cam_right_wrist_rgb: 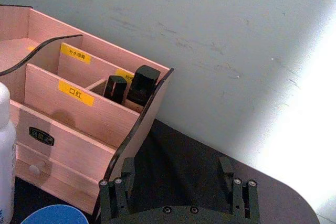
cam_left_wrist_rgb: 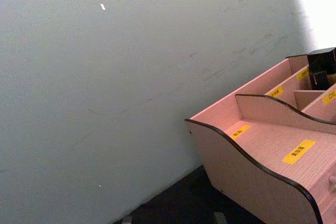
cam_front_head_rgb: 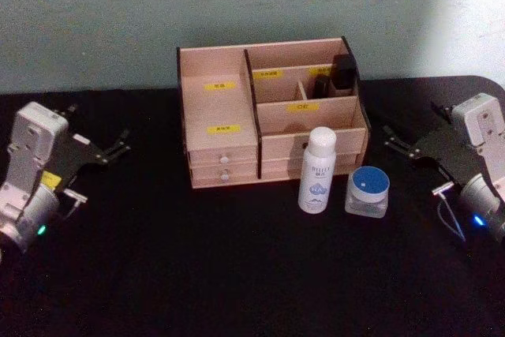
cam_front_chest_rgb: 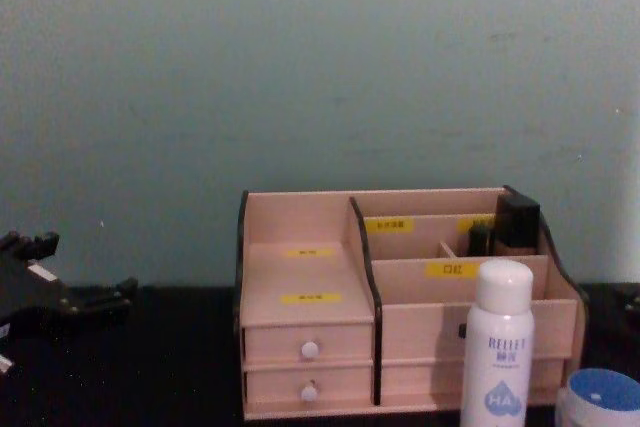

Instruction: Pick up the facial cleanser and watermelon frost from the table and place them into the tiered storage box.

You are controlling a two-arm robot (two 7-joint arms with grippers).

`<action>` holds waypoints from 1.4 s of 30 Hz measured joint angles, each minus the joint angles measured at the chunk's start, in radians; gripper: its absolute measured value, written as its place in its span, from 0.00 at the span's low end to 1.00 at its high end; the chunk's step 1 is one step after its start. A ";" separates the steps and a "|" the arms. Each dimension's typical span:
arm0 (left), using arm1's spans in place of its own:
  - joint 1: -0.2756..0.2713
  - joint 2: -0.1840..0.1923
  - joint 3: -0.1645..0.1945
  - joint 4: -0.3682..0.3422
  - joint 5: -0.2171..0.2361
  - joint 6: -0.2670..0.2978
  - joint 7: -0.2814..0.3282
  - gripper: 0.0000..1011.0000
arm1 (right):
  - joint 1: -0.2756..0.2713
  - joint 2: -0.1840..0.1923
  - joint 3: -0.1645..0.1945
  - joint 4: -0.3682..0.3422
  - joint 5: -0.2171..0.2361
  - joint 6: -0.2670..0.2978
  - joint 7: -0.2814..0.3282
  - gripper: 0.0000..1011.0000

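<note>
I've got the facial cleanser [cam_front_head_rgb: 317, 170] upright on the black table [cam_front_head_rgb: 237, 274], just in front of the box's right half. It's a tall white cylindrical bottle w/ a rounded white cap, grey "RELLET" lettering and a blue drop mark reading "HA". Just to its right sits the watermelon frost [cam_front_head_rgb: 367, 192], a squat clear frosted jar w/ a round blue lid rimmed in white. It's upright and much shorter than the bottle, w/ a thin gap btwn the two in the head view.

The tiered storage box [cam_front_head_rgb: 276, 147] is light pinkish wood w/ dark edges and sits mid-table toward the far side, nr the grey-green wall [cam_front_head_rgb: 95, 21]. Its stepped open compts carry yellow labels [cam_front_head_rgb: 223, 129], and two small white-knobbed drawers [cam_front_head_rgb: 223, 161] sit low on the left half. The far-right compt holds two black blocky items [cam_front_head_rgb: 342, 74] standing upright.

The left gripper [cam_front_head_rgb: 120, 144] hangs over the table at the left, well apart from the box. Its fingers are spread, w/ nothing in them. The right gripper [cam_front_head_rgb: 392, 141] is at the right, nr the box's right end and the jar. The wrist view shows its two black fingers [cam_right_wrist_rgb: 127, 171] wide apart, nothing held.
</note>
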 joint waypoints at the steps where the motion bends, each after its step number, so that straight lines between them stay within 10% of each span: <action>1: 0.000 0.000 0.000 0.000 0.000 0.000 0.000 0.99 | 0.000 0.000 0.000 0.000 0.000 0.000 0.000 0.99; 42: 0.000 0.000 0.000 0.000 0.000 0.000 0.000 0.99 | -0.003 -0.002 0.011 0.000 -0.004 -0.009 0.009 0.99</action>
